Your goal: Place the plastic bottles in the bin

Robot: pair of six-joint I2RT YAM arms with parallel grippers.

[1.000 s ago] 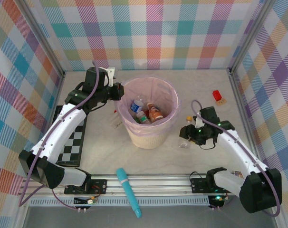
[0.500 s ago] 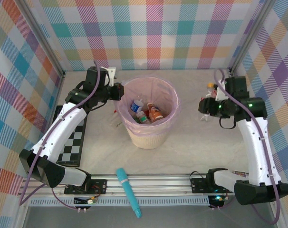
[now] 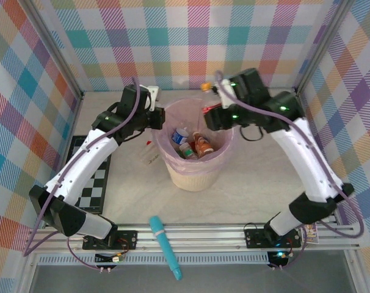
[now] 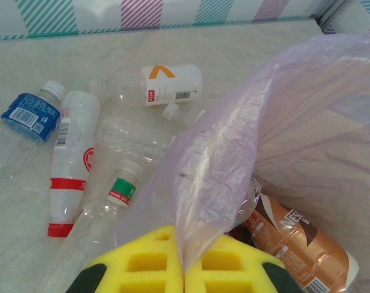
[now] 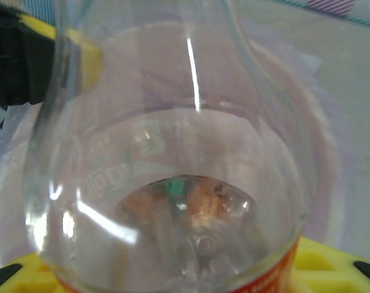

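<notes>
The bin, a cream basket with a pink-lilac bag, stands mid-table and holds several plastic bottles, one orange-brown. My left gripper is at its left rim. Its yellow pads are shut on a fold of the bag. My right gripper hangs over the bin's back right rim, shut on a clear plastic bottle with a red-orange label. That bottle's cap points at the back wall. More bottles lie on the table beside the bin: blue-labelled, red-white, green-labelled.
A long teal stick lies across the front rail. A black-and-white checkerboard sits under the left arm. Clear bottles lie left of the bin. Plaid walls close in the table on three sides.
The right arm rose from the table right of the bin with the bottle and swung left, over the bin's rim. The left gripper kept its hold on the bag, shifting slightly right.
</notes>
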